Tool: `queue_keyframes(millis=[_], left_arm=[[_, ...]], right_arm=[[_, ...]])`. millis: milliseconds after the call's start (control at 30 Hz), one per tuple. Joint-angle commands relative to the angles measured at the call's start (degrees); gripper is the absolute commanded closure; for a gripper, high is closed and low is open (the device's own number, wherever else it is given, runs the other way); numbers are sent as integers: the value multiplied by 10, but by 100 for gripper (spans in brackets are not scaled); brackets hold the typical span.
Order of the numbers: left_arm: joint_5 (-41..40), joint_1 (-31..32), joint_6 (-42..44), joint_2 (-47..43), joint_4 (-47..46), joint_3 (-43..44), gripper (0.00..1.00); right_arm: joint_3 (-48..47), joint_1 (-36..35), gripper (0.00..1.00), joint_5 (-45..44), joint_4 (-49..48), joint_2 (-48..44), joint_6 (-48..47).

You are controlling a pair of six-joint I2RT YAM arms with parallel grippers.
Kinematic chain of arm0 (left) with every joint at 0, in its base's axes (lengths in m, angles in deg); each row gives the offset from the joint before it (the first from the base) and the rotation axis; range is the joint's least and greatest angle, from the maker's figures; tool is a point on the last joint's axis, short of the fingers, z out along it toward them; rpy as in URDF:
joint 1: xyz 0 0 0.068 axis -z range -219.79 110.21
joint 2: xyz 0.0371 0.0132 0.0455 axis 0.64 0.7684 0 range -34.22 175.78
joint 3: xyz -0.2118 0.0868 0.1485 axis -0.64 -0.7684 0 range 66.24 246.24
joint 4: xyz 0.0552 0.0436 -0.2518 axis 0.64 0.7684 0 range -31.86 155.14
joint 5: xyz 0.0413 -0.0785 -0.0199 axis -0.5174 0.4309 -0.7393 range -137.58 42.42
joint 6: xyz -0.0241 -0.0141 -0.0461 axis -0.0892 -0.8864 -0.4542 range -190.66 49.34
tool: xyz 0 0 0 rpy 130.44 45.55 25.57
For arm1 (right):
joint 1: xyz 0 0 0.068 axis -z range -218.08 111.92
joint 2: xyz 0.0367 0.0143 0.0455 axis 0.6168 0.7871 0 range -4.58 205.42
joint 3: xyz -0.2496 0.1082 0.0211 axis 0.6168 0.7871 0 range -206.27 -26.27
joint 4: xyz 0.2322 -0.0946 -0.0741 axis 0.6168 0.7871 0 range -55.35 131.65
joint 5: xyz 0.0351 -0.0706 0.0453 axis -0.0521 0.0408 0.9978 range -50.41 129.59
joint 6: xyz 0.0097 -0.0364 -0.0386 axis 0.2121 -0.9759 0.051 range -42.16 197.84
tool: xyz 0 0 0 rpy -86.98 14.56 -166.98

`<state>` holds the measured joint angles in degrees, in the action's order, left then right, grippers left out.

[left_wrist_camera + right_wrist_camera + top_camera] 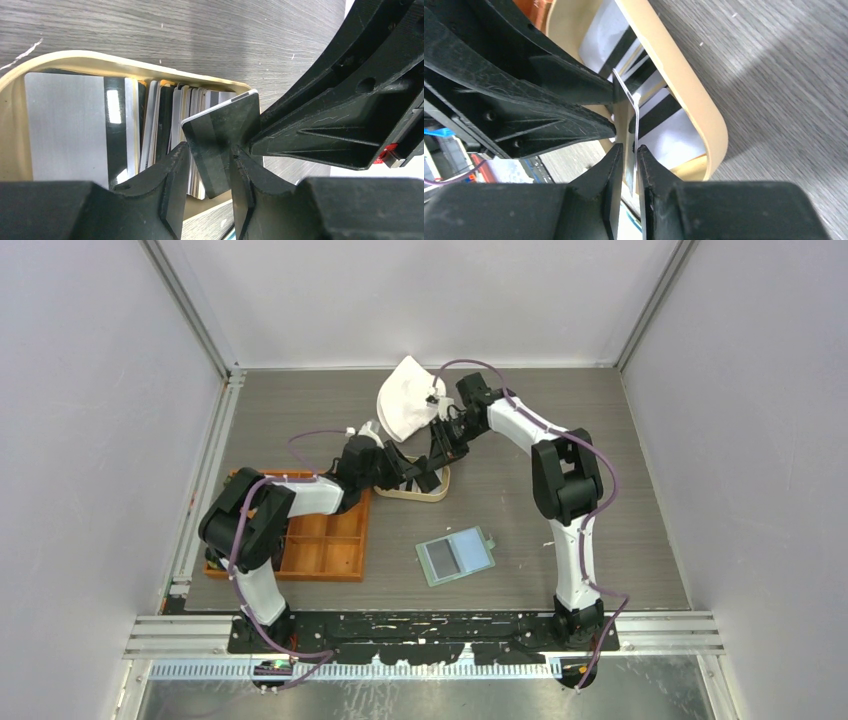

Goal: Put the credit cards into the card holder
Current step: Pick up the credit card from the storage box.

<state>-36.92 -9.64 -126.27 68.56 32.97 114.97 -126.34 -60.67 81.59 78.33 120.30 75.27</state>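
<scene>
Location: over oval wooden tray [125,62] | left gripper [210,149] part open, fingertips against black credit card [222,130] | right gripper [629,148] slightly open around the same card's faces, fingers narrow | other credit cards [65,125] lie in tray | card holder [455,556] lies open on table [620,440], well apart.

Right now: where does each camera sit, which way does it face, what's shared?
Top external: fixed above and behind the bases, looking down at the grey wood-grain table; both arms show, plus the open sage-green card holder.
Left wrist: on that wrist, looks along the left gripper, which is part open against a black credit card at the oval tan wooden tray.
Right wrist: on that wrist, looks along the right gripper, fingers flanking that card edge-on.
Shared: both wrist views show card, tray and the other gripper.
</scene>
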Motion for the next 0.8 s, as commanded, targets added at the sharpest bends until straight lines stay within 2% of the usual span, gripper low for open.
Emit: queue_keyframes(millis=[0, 233, 467, 533, 700, 767], left_arm=[[19, -4, -9, 0, -50, 8, 64], [22, -4, -10, 2, -57, 7, 65], [25, -4, -10, 2, -67, 3, 66], [25, -5, -10, 0, -78, -3, 65], [27, -10, -4, -15, -138, -32, 63], [33, -10, 9, -21, -158, -38, 61]], right_arm=[[-2, 6, 77, 63, -30, -3, 24], [-1, 8, 73, 66, -36, 10, 43], [1, 7, 73, 48, -42, 19, 51], [2, 8, 77, 44, -44, 17, 50], [12, 13, 94, 52, -61, -4, 47], [17, 18, 96, 64, -68, -12, 48]])
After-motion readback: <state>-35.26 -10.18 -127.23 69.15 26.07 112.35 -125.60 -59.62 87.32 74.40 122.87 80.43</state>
